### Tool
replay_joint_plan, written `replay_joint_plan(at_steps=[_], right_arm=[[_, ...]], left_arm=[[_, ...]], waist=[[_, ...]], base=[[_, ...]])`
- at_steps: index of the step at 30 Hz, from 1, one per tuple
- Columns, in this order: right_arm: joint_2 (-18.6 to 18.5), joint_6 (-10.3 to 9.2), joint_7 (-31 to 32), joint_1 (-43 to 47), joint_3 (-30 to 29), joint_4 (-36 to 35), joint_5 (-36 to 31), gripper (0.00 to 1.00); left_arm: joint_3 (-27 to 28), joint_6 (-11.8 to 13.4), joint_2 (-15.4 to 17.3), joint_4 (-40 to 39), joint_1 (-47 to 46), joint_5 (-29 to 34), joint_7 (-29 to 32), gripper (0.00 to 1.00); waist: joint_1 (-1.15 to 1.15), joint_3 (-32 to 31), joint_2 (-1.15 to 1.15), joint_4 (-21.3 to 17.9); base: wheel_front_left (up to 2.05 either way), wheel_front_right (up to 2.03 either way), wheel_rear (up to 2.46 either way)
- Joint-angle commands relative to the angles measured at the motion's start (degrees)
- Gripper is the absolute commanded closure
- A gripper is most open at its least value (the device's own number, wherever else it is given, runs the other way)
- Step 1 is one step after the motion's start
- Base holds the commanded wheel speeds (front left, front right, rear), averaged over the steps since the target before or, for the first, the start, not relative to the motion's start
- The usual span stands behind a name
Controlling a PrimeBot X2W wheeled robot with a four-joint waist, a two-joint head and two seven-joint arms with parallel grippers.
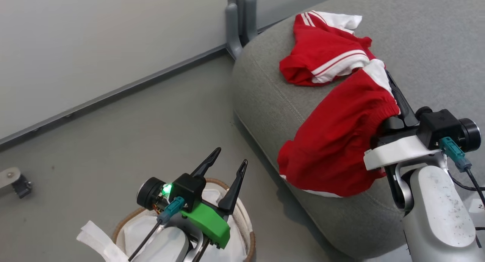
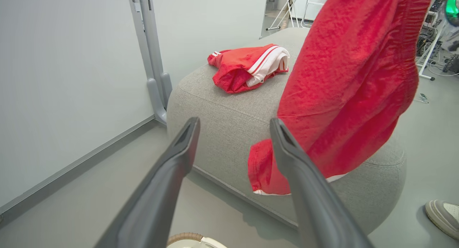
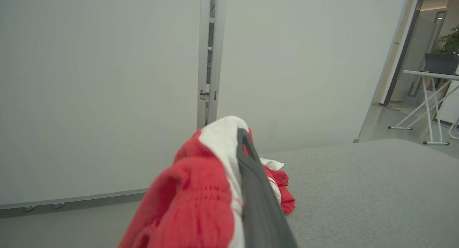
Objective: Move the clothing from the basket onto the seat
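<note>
the right gripper (image 1: 392, 84) is shut tight. it pinches the stretchy top band of the soft red shorts (image 1: 337, 141) with white side stripes. the shorts hang from it over the front corner of the big grey cloth seat (image 1: 265, 88) with round edges. the crumpled red jersey (image 1: 322, 53) with white stripes lies on top of the seat, further back and close to the shorts. the left gripper (image 1: 231, 156) is wide open with nothing in it. it hovers over the oval white plastic basket (image 1: 251, 235) with the brown woven rim, down on the floor. a white crinkly sheet (image 1: 94, 235) sits in the basket.

what could go wrong: a lot of the shorts dangles past the round edge of the seat. if the gripper lets go here, i think the hanging part may pull the rest down, and the shorts may slide to the floor. the cloth could also catch on a finger. going further over the seat first looks safer.

the shorts are long from top band to legs. the band end points up and back toward the jersey. the leg ends point down toward the floor near the basket.
</note>
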Motion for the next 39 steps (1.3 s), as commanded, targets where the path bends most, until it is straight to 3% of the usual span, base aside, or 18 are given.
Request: replay_joint_plan(at_steps=[1,9,17,24,30,39], right_arm=[[-0.01,-0.08,-0.12,0.40,-0.37,-0.40,0.57,1.00],[0.00,-0.08,-0.12,-0.11,-0.70,-0.85,1.47,1.00],[-0.07,-0.08,-0.12,-5.60,0.72,-1.15,-2.77,1.00],[-1.01,-0.08,-0.12,-16.85,-0.50,-1.34,-8.76,1.00],[-7.12,-0.08,-0.12,-29.18,-2.51,1.59,-10.31,1.00],[-22.04,-0.08,1.81,-45.38,-7.70,12.99,-12.33,1.00]], left_arm=[[0.07,-0.36,0.24,0.43,-1.34,0.36,0.04,0.00],[-0.10,-1.28,0.38,1.56,-2.95,1.47,0.04,0.00],[0.33,-1.62,0.10,1.37,-3.85,2.03,0.04,0.00],[0.70,-1.69,0.19,0.50,-4.46,2.66,0.04,0.00],[0.05,-2.04,-0.05,-0.59,-5.26,3.17,0.04,0.00],[-1.66,-2.19,-0.87,-2.74,-7.90,3.73,0.05,0.00]], waist=[[0.00,6.75,0.00,-7.09],[0.00,9.00,0.00,-7.60],[0.00,10.68,0.00,-3.75],[0.00,12.44,0.00,0.80],[0.00,13.54,0.00,4.91],[0.00,18.35,0.00,11.06]], base=[[0.00,0.00,0.00],[0.00,0.00,0.00],[0.00,0.00,0.00],[0.00,0.00,0.00],[0.00,0.00,0.00],[0.00,0.00,0.00]])
